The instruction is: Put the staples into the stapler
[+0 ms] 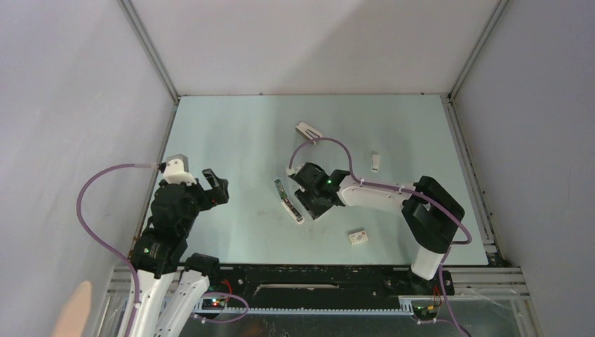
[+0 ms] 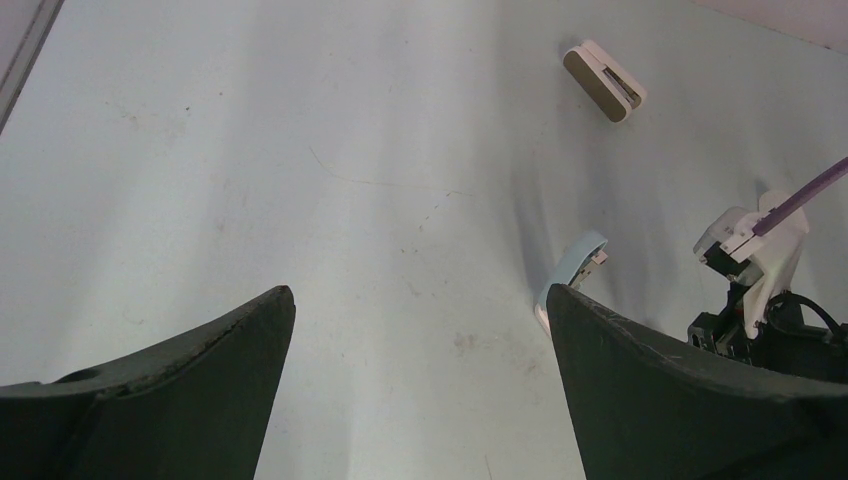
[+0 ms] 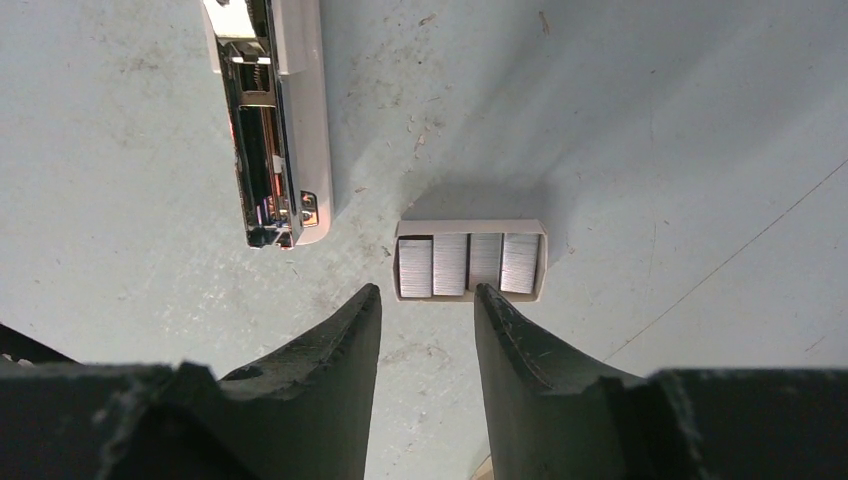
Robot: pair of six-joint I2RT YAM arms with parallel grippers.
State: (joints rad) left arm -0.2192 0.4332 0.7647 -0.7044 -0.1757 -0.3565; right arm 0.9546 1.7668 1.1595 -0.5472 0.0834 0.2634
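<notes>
The stapler lies opened out on the pale green table, its pale lid pointing away and its white end toward me. In the right wrist view its bare metal channel faces up on the stapler. The staples are several grey ribbed blocks side by side in a small white tray, just right of the stapler's end. My right gripper hovers just short of that tray, open a moderate way with nothing between its fingers. My left gripper stands wide open over bare table, left of the stapler.
A white wedge-shaped stapler lies farther back. A small white piece sits to the right. A white box with a red mark lies near the right arm's base. Grey walls close in the table on three sides.
</notes>
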